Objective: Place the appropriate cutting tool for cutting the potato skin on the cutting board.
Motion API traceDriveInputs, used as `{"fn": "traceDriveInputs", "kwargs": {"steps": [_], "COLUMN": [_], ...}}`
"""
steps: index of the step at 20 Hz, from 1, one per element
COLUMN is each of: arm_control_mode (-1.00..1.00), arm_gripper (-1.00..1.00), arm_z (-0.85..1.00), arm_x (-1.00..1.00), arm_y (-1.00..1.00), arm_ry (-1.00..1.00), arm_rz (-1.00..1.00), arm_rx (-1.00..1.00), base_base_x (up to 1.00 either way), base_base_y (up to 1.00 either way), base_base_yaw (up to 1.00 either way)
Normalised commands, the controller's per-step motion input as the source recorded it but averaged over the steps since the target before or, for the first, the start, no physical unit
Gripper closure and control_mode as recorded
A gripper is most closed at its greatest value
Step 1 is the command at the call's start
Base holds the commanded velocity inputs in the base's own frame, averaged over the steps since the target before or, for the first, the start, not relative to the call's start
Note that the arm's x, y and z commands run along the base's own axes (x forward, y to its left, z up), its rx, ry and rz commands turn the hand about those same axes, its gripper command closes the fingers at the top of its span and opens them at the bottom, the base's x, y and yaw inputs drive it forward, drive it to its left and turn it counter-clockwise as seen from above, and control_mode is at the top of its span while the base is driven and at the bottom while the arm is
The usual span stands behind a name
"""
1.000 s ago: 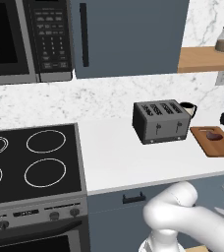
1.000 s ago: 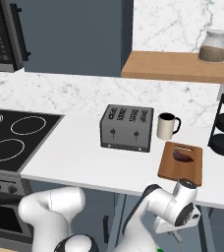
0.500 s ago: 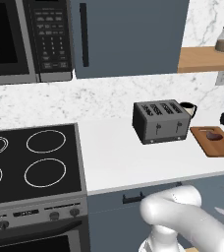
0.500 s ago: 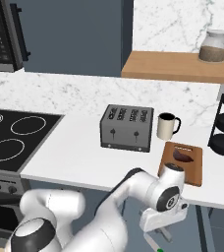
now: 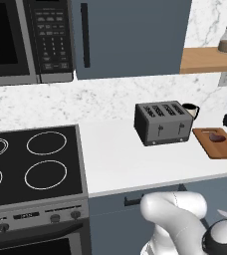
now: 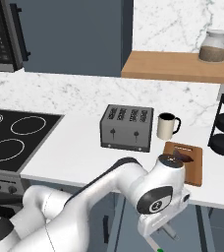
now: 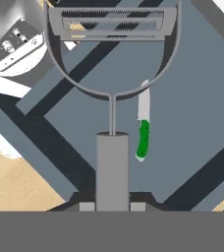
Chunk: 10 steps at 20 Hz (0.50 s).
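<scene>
A white robot arm's end effector (image 7: pixel 112 204) grips the grey peeler (image 7: pixel 112 123) by its handle, loop head pointing away, held low in front of the counter (image 5: pixel 135 164) edge. Below lies a green-handled knife (image 7: pixel 143 130). The cutting board (image 6: pixel 185 161) sits at the counter's right end beside the toaster (image 6: pixel 126 128), with the potato (image 6: pixel 182 155) on it. To finish well, lift the peeler clear of the counter edge, carry it over bare board beside the potato, lower it flat, then let go.

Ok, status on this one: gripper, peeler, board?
Gripper shut on the peeler, low, below counter level. Cutting board on the counter holds the potato. Green-handled knife lies loose beyond the peeler.
</scene>
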Motion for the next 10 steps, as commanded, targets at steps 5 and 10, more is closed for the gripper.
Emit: {"fn": "traceDriveInputs", "kwargs": {"steps": [5,10], "arm_control_mode": [-1.0,-1.0], "arm_gripper": [1.0,1.0], "arm_z": [0.96,0.79], "arm_x": [0.12,0.49], "arm_y": [-0.33,-0.38], "arm_ry": [-0.28,-0.2], "arm_rz": [0.09,0.03], "arm_rx": [0.0,0.01], "base_base_x": [0.0,0.0], "base_base_y": [0.0,0.0], "base_base_yaw": [0.0,0.0]}}
